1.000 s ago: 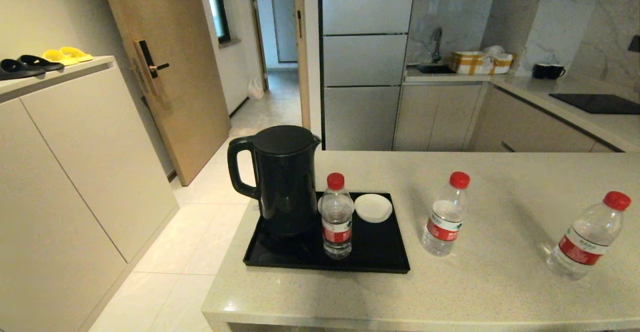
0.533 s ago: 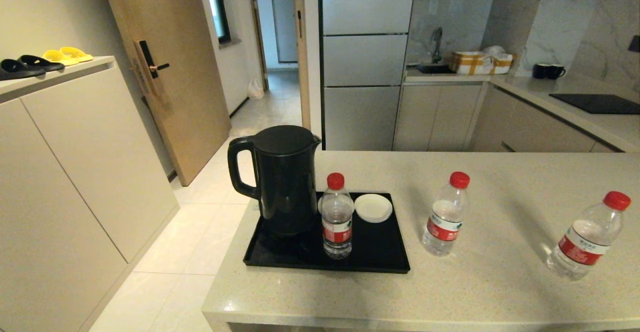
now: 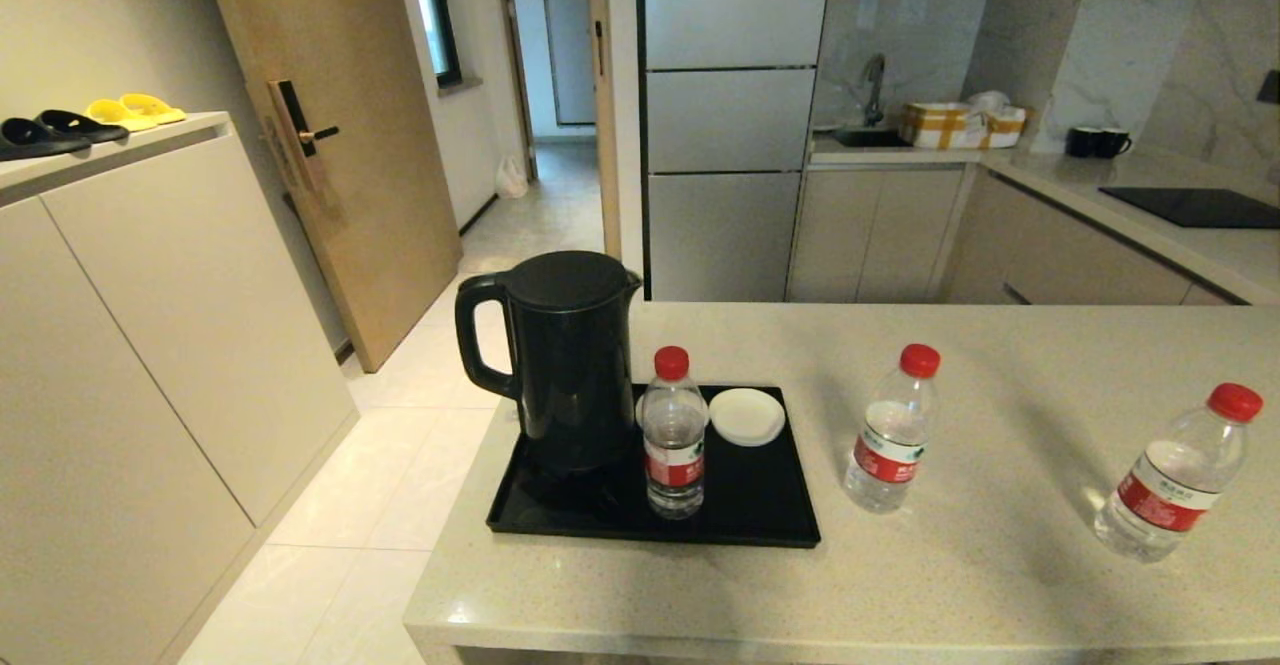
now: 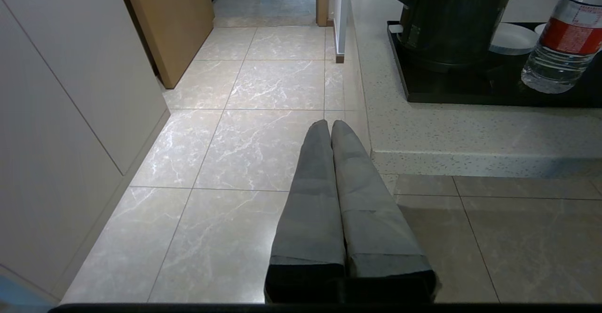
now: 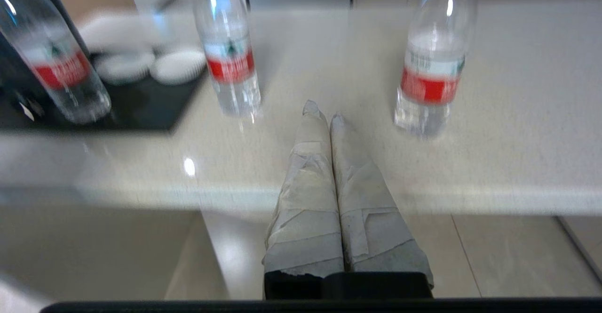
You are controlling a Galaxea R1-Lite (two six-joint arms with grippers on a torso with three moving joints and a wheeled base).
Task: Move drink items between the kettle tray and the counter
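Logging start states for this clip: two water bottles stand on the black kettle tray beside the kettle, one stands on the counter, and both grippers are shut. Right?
Not quite. Only one bottle stands on the kettle tray, beside the kettle; the other two bottles stand on the counter, as the head view shows. The left gripper and right gripper are indeed shut.

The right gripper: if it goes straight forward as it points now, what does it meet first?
Probably nothing at once. The right gripper, jaws shut, points into the gap between the middle bottle and the right bottle on the counter. Depth is unclear.
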